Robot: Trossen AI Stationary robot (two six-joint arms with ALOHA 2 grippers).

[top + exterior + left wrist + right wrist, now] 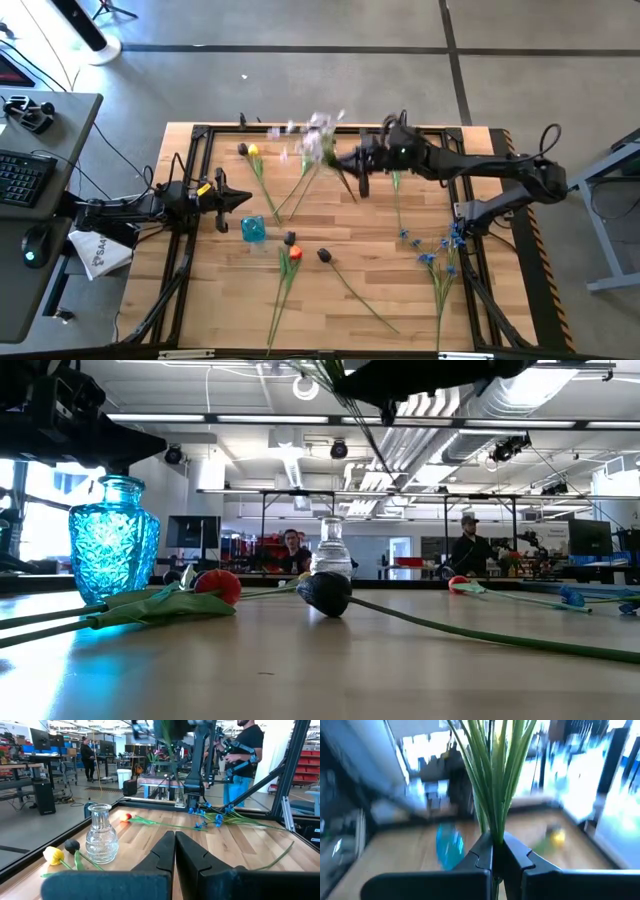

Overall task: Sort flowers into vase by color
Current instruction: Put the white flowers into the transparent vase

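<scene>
White-lilac sprigs (315, 140) in right gripper (494, 845); blossoms toward far-left; stems upright.

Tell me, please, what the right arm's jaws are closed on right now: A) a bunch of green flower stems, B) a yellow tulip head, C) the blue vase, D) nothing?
A: in the right wrist view the right gripper has its jaws shut on the green stems.
</scene>
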